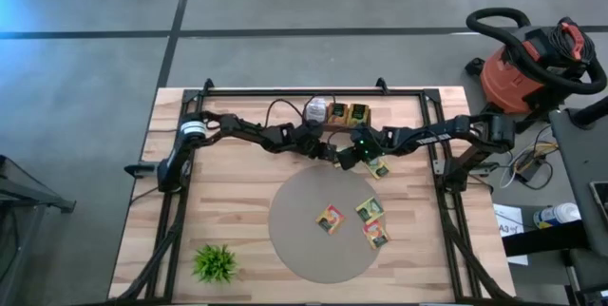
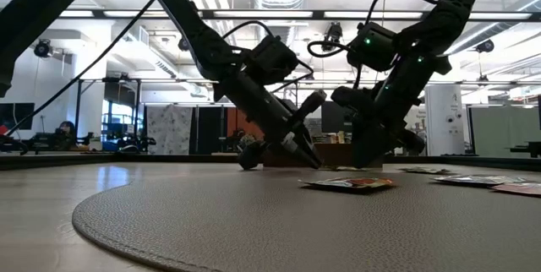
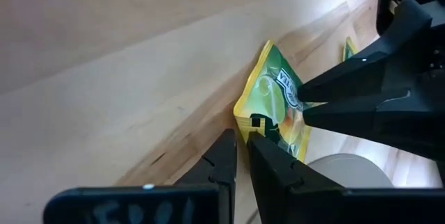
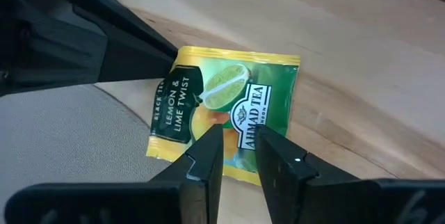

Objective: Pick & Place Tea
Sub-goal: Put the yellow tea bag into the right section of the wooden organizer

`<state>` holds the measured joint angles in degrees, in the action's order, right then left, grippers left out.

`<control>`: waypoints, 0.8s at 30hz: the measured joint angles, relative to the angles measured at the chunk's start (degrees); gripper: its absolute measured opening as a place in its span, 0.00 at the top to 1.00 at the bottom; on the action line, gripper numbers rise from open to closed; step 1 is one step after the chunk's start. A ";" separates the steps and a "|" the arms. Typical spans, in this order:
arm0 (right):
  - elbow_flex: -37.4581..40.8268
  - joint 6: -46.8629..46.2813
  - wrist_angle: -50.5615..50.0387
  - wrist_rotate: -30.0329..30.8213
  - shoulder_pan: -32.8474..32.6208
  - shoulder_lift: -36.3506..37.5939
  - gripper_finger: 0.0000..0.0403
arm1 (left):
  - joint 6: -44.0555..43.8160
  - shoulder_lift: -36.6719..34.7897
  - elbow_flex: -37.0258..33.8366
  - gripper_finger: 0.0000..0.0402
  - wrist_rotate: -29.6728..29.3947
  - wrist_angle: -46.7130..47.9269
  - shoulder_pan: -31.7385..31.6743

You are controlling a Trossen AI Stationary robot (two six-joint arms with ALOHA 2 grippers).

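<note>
A yellow-green tea sachet (image 4: 233,92) with a dark label panel sits between my two grippers at the round grey mat's far edge (image 1: 313,178). My left gripper (image 3: 242,140) reaches in from the table's left and is shut on one corner. My right gripper (image 4: 240,144) comes from the right and is shut on the opposite edge. The high view hides this sachet under the grippers (image 1: 350,157). Another sachet (image 1: 378,167) lies on the wood just beside them. Three more sachets (image 1: 330,218) (image 1: 369,208) (image 1: 376,234) lie flat on the mat. My left gripper pinches the sachet's corner (image 3: 252,121) between its two fingertips, slanting down from the table's left. The sachet stands tilted, its face turned up off the wood. My right gripper pinches the sachet's edge below the brand label (image 4: 240,135) between its two fingers (image 3: 327,88), one on each face, slanting down from the right. Whether the sachet's lower edge touches the table, I cannot tell.
Two brown tea boxes (image 1: 348,113) and a white object (image 1: 314,111) stand at the far edge, just behind the grippers. A small green plant (image 1: 217,262) sits at the near left corner. A black frame (image 1: 313,92) borders the table. A red shop vacuum (image 1: 532,64) stands off the table's right.
</note>
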<state>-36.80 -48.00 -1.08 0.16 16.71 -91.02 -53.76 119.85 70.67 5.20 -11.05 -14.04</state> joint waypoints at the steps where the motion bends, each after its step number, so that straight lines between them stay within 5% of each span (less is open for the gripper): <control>1: 0.00 -0.07 0.01 0.00 0.00 0.00 0.80 | -0.09 0.00 0.00 0.91 0.15 -0.01 0.03; 24: 0.92 -1.56 0.00 1.10 0.00 0.14 0.80 | -0.41 -1.68 -0.32 0.91 1.76 1.60 0.00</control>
<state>-35.88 -49.56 -1.08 1.27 16.71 -90.88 -54.17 118.17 70.35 6.96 -9.45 -14.04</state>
